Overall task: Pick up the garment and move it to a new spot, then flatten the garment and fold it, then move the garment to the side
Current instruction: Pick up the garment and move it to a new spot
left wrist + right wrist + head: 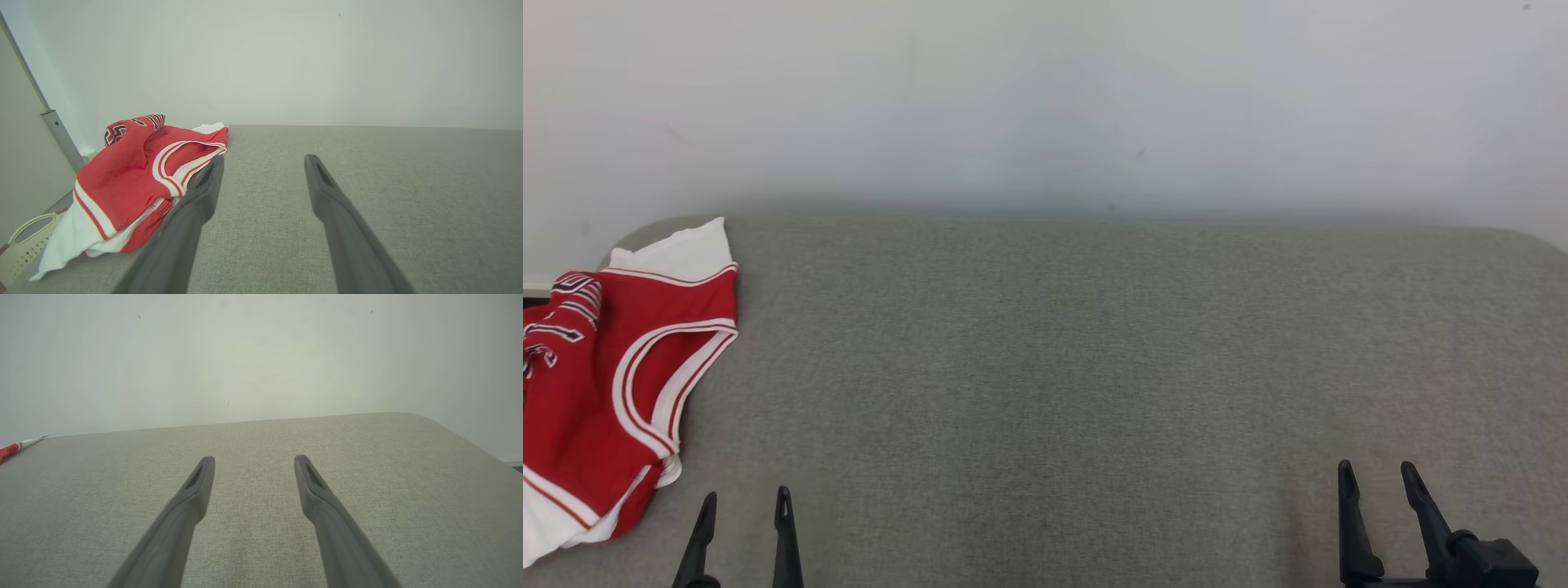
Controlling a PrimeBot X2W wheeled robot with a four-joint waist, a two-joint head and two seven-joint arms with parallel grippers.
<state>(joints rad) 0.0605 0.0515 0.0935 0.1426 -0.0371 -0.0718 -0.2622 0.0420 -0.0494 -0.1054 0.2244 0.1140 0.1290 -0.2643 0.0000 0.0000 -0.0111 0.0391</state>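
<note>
I am watching the bunched red-and-white sports jersey (613, 367) lying at the far left edge of the grey fabric-covered table (1094, 367); my dark two-fingered left gripper (746, 500) is hovering just beside it, spread and empty; the right gripper (1378, 474) is gaping too, well apart; I am aiming to pinch a thick trimmed hem, I judge, not one loose layer.

left hand (745, 498) empty, fingers spread; right hand (1380, 472) same.

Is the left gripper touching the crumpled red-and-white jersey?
Apart. The head view shows a strip of the grey fabric-covered surface between the open left gripper and the near edge of the crumpled red-and-white jersey.
</note>
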